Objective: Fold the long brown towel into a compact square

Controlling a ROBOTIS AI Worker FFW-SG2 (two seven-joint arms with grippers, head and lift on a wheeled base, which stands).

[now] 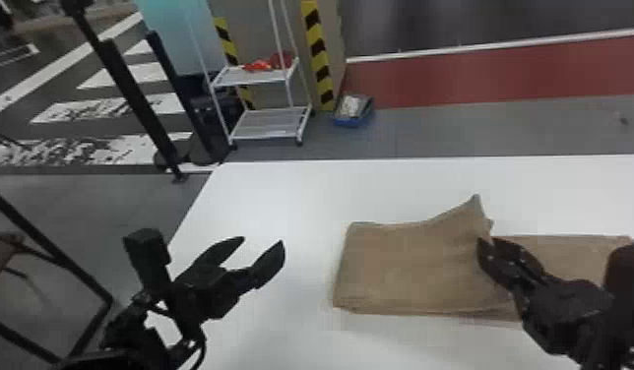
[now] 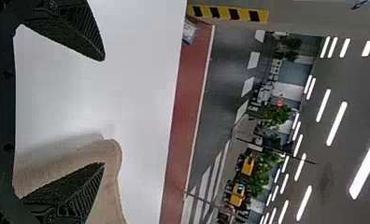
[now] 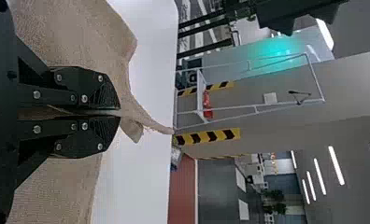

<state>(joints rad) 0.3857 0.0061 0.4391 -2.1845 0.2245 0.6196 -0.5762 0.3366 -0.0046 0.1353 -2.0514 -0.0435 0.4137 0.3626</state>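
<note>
Head view showed me one brown towel [image 1: 404, 270] on one white worktop [image 1: 281, 197], its layered part toward the robot's left, a single-looking stretch running out rightward beneath the right arm. Of two end effectors, the right end effector [image 1: 487, 241] had its two fingers pinched together on the towel, where an edge rose to a peak; the left end effector [image 1: 263, 241] held its two fingers wide apart, beside the cloth. Past the far edge stood one white two-shelf cart [image 1: 254, 77], two striped strips [image 1: 318, 54] and one blue box [image 1: 353, 120].
</note>
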